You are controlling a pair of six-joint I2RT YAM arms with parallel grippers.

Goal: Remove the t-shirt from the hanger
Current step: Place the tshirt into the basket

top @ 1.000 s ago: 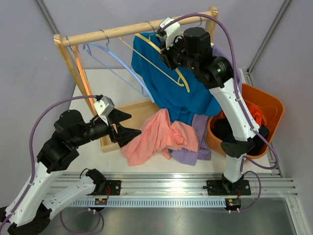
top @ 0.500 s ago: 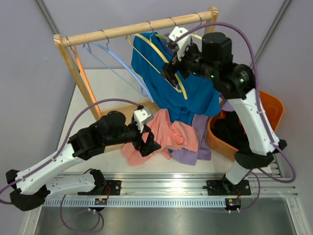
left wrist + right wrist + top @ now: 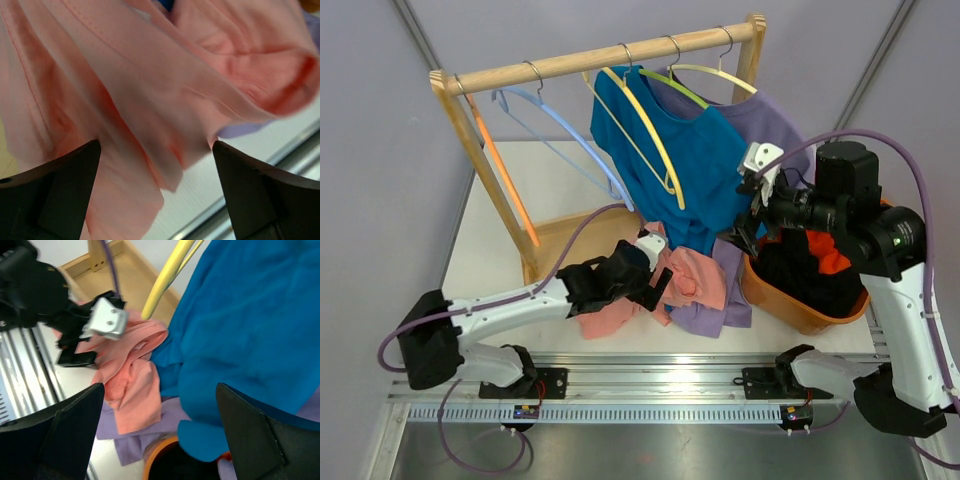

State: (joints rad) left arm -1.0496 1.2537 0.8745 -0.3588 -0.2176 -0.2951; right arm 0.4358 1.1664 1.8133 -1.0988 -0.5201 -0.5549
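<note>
The blue t-shirt is seen in the upper middle of the frame, hung on the green hanger on the wooden rack. The left gripper is spread wide open over the pink shirt, low in the middle. The right gripper is opened wide too, with nothing gripped, by the t-shirt's lower right edge

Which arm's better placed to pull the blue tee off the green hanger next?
Right. The right gripper, open, sits beside the lower edge of the blue t-shirt, facing the cloth. The left gripper, also open, is low over the pink shirt, farther from the green hanger.
</note>
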